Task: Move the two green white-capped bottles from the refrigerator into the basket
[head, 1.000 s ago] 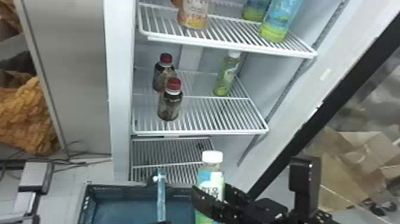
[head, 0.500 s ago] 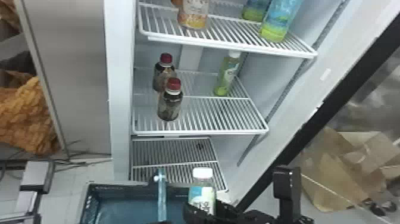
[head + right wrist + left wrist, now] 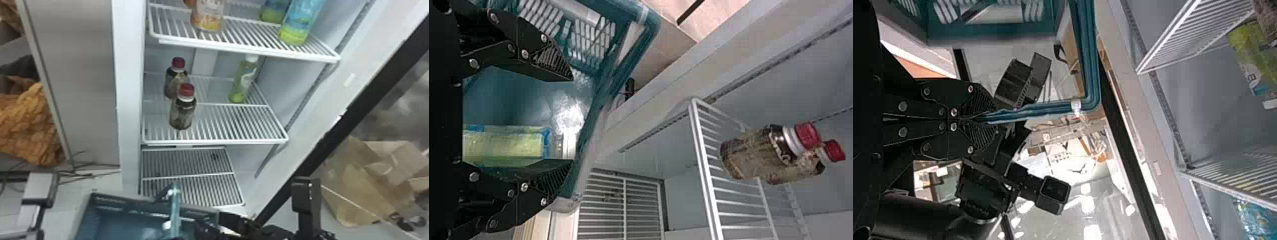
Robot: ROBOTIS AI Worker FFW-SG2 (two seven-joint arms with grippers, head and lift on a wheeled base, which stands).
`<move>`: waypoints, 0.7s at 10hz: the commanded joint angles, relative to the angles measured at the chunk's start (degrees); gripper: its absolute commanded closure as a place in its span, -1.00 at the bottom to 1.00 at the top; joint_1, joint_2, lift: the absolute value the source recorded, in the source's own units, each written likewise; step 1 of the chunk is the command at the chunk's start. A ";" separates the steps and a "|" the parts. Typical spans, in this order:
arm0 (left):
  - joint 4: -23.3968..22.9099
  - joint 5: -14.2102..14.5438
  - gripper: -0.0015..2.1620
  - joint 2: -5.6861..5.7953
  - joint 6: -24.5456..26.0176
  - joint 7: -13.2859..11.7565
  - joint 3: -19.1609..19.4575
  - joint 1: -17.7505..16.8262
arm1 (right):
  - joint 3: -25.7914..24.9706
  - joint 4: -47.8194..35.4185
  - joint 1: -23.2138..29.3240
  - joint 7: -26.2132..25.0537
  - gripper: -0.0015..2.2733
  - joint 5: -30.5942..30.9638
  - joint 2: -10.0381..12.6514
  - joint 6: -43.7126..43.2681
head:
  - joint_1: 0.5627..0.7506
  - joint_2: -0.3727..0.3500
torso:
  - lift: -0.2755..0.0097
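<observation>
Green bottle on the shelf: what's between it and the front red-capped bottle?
Just bare shelf between green bottle and front red-capped bottle, in the head view.

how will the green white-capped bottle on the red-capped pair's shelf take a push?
Likely tips if pushed high: the bottle stands upright, tall and narrow. Once down, its rounded body may well roll on the wire shelf.

Glossy teal plastic basket (image 3: 127, 220), smooth white-coated wire shelf (image 3: 217, 123), crinkled brown paper (image 3: 360, 191).
</observation>
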 commanded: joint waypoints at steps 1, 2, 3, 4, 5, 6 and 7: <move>0.01 0.07 0.07 0.00 0.14 -0.09 0.19 0.07 | -0.33 -0.16 0.03 0.00 -0.56 -0.03 -0.01 -0.12 | 0.41 -0.94 | -0.92; 0.01 0.07 0.07 0.00 0.14 -0.09 0.19 0.07 | -0.44 -0.44 0.03 0.00 -0.56 0.43 -0.01 -0.26 | 0.41 -0.94 | -0.92; 0.01 0.07 0.07 0.00 0.14 -0.09 0.19 0.07 | -0.55 -0.72 0.03 0.00 -0.56 0.88 0.08 -2.09 | 0.41 -0.94 | -0.92; 0.01 0.07 0.07 0.00 0.14 -0.09 0.19 0.21 | -0.55 -0.72 -0.11 -0.09 -0.57 1.11 0.08 -4.34 | 0.41 -0.94 | -0.92; 0.01 0.07 0.07 0.00 0.14 -0.09 0.30 0.21 | -0.78 -0.86 -0.11 -0.09 -0.57 1.34 0.17 -6.45 | 0.41 -0.94 | -0.92; 0.01 0.07 0.07 0.00 0.14 -0.09 0.30 0.21 | -1.13 -1.28 -0.25 -0.09 -0.57 1.57 0.43 -8.56 | 0.41 -0.94 | -0.92; 0.01 0.07 0.07 0.00 0.14 -0.09 0.30 0.21 | -1.92 -1.42 -0.67 -0.09 -0.57 2.25 0.52 -10.53 | 0.41 -0.94 | -0.92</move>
